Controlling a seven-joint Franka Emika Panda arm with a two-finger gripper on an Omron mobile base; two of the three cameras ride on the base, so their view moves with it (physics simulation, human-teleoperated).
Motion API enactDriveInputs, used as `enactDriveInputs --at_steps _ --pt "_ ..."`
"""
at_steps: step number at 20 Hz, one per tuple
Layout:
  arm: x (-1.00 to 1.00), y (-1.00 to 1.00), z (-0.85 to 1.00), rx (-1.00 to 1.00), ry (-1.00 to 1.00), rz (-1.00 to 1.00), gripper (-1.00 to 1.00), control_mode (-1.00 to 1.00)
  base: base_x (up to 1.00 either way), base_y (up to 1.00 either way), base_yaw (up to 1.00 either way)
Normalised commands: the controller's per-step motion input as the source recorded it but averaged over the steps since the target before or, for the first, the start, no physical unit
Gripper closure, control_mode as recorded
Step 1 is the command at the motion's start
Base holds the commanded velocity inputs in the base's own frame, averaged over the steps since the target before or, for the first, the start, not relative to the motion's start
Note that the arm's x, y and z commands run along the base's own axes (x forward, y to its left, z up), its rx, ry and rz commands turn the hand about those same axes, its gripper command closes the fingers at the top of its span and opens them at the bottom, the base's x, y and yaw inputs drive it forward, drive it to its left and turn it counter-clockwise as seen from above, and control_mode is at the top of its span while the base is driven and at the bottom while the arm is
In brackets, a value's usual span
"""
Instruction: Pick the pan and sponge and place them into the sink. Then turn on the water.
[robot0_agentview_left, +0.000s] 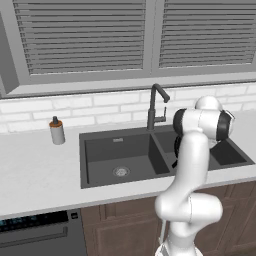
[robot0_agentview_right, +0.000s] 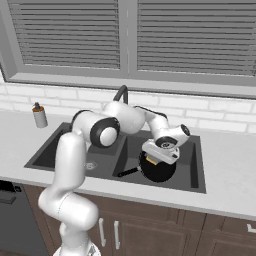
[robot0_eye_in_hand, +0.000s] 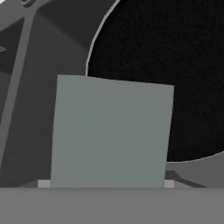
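Home kitchen: double-basin sink (robot0_agentview_left: 100, 150) with faucet (robot0_agentview_left: 153, 107) below gripper (robot0_agentview_right: 159, 156), tiled backsplash (robot0_agentview_left: 75, 111), wood cabinets (robot0_agentview_right: 165, 235), dishwasher (robot0_agentview_left: 35, 232) nearby.

Arm (robot0_agentview_right: 75, 165) bent forward (fingers hidden)

bottle (robot0_agentview_left: 57, 131) upright on counter (robot0_agentview_left: 35, 172), by tiled wall | blinds (robot0_agentview_left: 85, 35) shut | dishwasher (robot0_agentview_left: 37, 232) under counter, left of cabinets (robot0_agentview_left: 125, 230)

I see a kitchen w/ two grey slatted window blinds (robot0_agentview_left: 85, 35) above a white brick backsplash (robot0_agentview_left: 75, 107), pale countertop (robot0_agentview_left: 35, 170), brown wood cabinets (robot0_agentview_right: 150, 235) below, and a dark dishwasher (robot0_agentview_left: 35, 232) at left.
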Motion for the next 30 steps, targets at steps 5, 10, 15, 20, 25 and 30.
enactDriveInputs --at_steps 5,10,15,20,25,30 --pt "0.48 0.00 -0.28 0.05 -0.03 0.07 1.00 -1.00 0.00 0.00 0.00" --pt "0.31 -0.07 -0.30 0.02 0.00 0.02 1.00 -1.00 0.00 0.00 0.00" --pt "0.24 -0.12 -0.29 0.03 0.00 0.02 1.00 -1.00 0.00 0.00 0.00" --pt "0.21 -0.01 -0.45 0.01 0.00 0.01 1.00 -1.00 0.00 0.00 0.00" --pt "0.09 0.00 -0.33 0.00 -0.03 0.00 1.00 -1.00 0.00 0.00 0.00" --pt "0.00 0.00 -0.19 0.00 -0.02 0.00 1.00 -1.00 0.00 0.00 0.00"
